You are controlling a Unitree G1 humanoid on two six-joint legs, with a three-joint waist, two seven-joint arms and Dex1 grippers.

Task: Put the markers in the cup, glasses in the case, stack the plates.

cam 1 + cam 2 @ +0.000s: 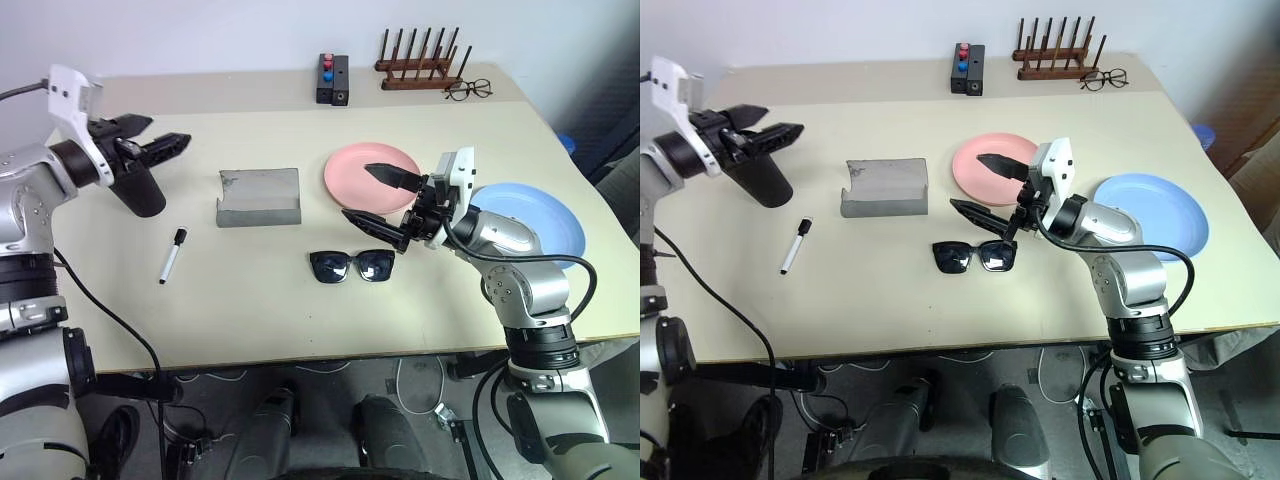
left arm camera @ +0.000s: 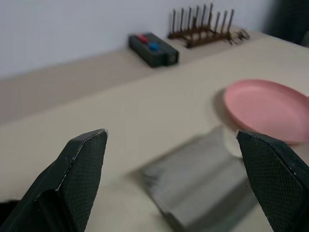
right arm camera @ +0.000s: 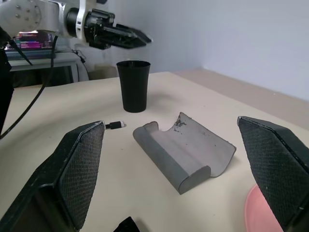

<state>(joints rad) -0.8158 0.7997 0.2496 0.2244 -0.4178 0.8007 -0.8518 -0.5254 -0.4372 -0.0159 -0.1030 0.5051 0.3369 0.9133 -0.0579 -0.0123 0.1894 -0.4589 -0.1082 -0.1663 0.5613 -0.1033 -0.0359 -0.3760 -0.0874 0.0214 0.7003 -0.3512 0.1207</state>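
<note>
Spreading across most of the scene, the beige table (image 1: 300,310) carries everything. On its right lie the light blue plate (image 1: 545,215) and, further left, the salmon pink plate (image 1: 360,180), apart and not stacked. Left of the pink plate the grey case (image 1: 258,197) lies open. At the far left stands the black cup (image 1: 760,180), upright. The left gripper (image 1: 160,140) hangs just above the cup's rim with its fingers spread wide and nothing between them. The right gripper (image 1: 385,205) hovers over the near edge of the pink plate, jaws likewise wide and empty. Just below it, near the table's middle, the black sunglasses (image 1: 352,266) rest on the tabletop. A white marker with a black cap (image 1: 172,255) lies near the cup, on its near side. Whether any marker sits inside the cup cannot be told.
</note>
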